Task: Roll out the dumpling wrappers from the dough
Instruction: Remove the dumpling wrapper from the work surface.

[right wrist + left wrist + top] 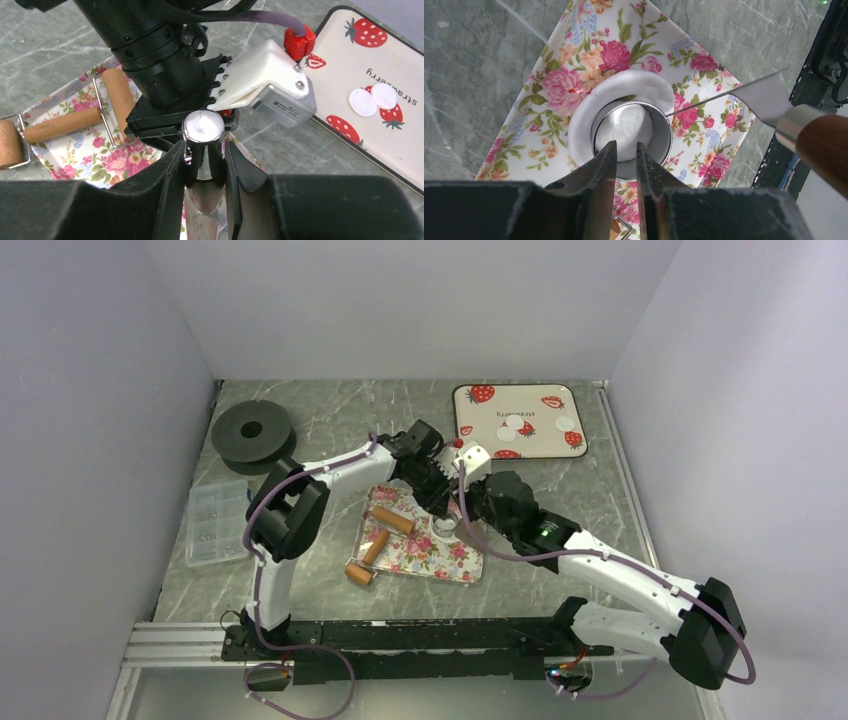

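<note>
Marbled table (330, 410), floral tray (430, 558), strawberry tray (545, 443), spool perhaps (250, 430), box (215, 520)

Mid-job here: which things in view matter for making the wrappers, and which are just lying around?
In the job: dough sheet, ring cutter, spatula, wooden pastry roller, floral tray, cut wrappers, strawberry tray.
Lying about: black spool, clear compartment box.

The one legible word is "strawberry", printed upside down in dark letters on the cream tray (345, 65), which sits by the counter's (330, 415) far right corner. Marks on the grey camera block (285, 102) are too small to read.
</note>
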Robot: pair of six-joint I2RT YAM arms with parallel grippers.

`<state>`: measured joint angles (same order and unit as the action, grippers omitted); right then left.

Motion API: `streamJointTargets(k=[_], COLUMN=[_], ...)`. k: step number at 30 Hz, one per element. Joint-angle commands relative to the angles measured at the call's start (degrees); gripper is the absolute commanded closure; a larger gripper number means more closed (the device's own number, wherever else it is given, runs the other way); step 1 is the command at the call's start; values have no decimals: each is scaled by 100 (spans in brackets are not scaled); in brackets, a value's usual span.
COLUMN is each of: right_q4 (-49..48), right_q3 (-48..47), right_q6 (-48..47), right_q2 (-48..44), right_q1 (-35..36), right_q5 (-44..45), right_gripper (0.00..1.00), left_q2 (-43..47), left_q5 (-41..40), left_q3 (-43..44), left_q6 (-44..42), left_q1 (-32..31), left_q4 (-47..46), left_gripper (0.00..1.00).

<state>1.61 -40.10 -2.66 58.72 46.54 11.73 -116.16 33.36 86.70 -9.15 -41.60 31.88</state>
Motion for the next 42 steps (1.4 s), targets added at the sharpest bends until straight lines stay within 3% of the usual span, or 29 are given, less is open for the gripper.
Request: streamJointTargets(k=[1,12,33,42], right_q4=[-348,-187,480,814], right_q3=[-25,-87,-319,-746], right_q6=[-163,-247,202,513], right_q2=[78,208,-131,-88], right_q1=[215,725,764,758], right_q5=[342,592,59,871], right_gripper=[100,100,100,100], left_q2=[-108,-116,6,126], left_q5=[136,105,-103,-140], left_q3=[23,-30,-126,-156], left_q6=[53,37,10,-85], left_q1=[-22,-60,-92,-101], left_q4=[-138,-190,-281,-285], left_gripper=[75,76,78,78])
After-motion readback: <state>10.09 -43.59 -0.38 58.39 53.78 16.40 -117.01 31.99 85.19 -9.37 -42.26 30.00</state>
